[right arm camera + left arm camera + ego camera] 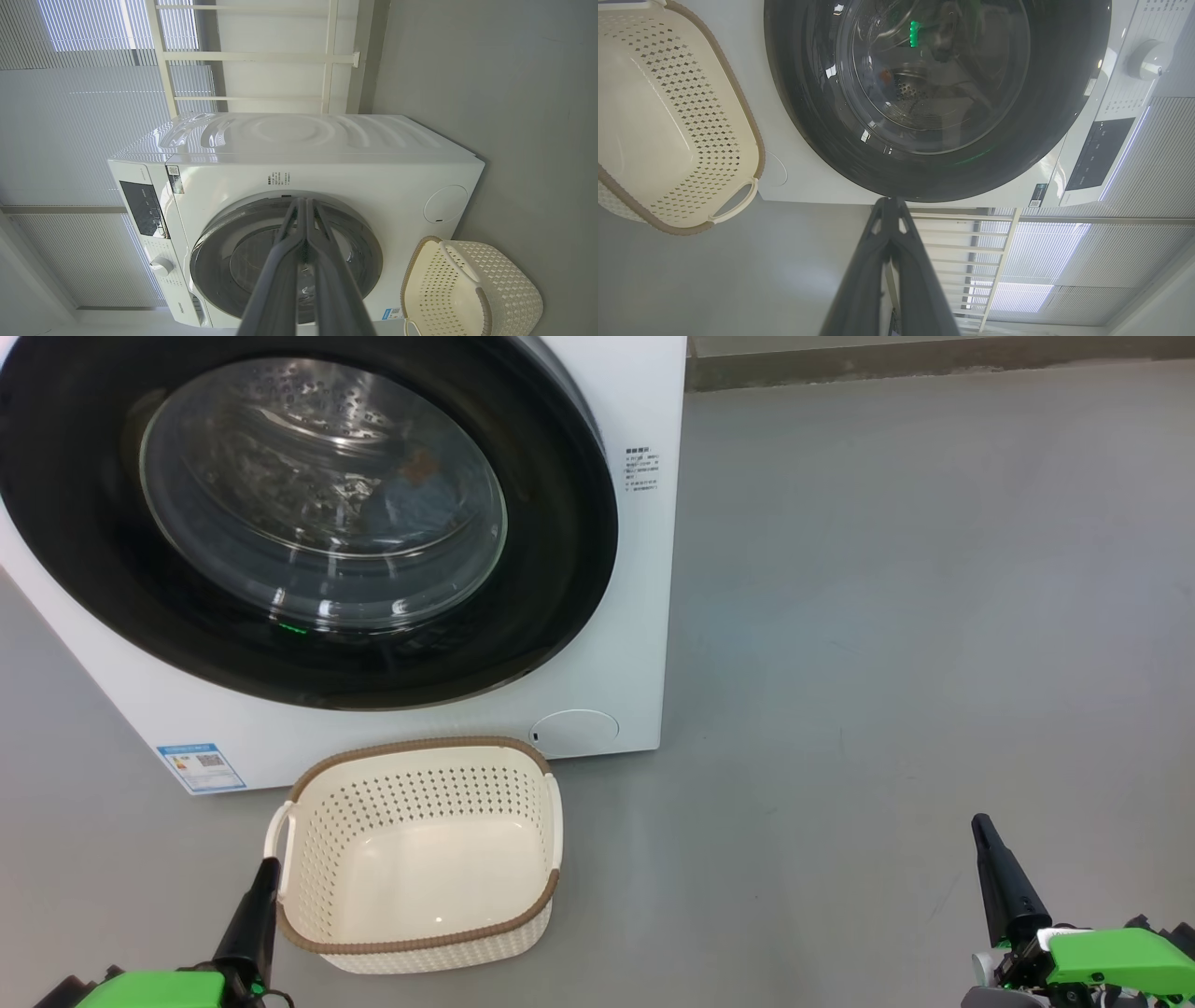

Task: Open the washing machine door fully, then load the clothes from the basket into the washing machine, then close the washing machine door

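Left gripper (270, 866) and right gripper (979, 823) both closed, empty; washing machine (639, 635) carries blue label sticker (201, 766) and small grey print (642, 469), unreadable.

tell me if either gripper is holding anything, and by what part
Nothing is held. The left gripper and the right gripper are both shut on nothing, clear of the basket.

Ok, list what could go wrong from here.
1. The washing machine door looks shut, but latching can't be seen; it might swing open.
2. The clothes show through its glass, perhaps close to it; a fold could be caught at the door's edge.
3. The left gripper, shut, sits beside the basket; a careless move could knock it.
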### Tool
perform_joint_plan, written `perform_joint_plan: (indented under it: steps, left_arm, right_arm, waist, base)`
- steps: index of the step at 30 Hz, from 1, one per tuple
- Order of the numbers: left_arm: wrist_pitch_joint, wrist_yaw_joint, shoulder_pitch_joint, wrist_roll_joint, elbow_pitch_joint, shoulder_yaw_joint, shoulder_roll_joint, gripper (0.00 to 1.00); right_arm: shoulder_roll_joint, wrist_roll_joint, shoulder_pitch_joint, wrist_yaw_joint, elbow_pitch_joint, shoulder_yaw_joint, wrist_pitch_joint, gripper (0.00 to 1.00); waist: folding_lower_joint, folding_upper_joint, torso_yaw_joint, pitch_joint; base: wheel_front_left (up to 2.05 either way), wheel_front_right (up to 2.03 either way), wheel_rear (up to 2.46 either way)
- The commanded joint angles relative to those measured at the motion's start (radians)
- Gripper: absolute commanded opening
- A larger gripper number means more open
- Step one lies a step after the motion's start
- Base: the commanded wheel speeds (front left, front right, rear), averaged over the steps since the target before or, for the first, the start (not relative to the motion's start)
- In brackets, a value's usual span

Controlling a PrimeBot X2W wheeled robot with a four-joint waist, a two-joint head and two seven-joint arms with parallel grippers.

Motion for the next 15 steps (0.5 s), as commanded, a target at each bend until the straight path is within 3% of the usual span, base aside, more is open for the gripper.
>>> perform_joint_plan:
  steps: [1,15]
  left_arm:
    - [0.005,-0.003,-0.04,-0.009,-0.018,0.035,0.013,0.0]
    - [0.007,-0.003,-0.04,-0.007,-0.018,0.037,0.011,0.0]
  right_arm:
    - [-0.012,0.003,-0.039,-0.001,-0.029,0.023,0.007,0.0]
    - [-0.012,0.003,-0.039,-0.001,-0.029,0.023,0.007,0.0]
  waist:
    - [0.0,-0.0001,0.0,0.0]
    - [0.0,-0.0001,0.0,0.0]
  base:
    - [0.0,0.0,0.0]
    - [0.0,0.0,0.0]
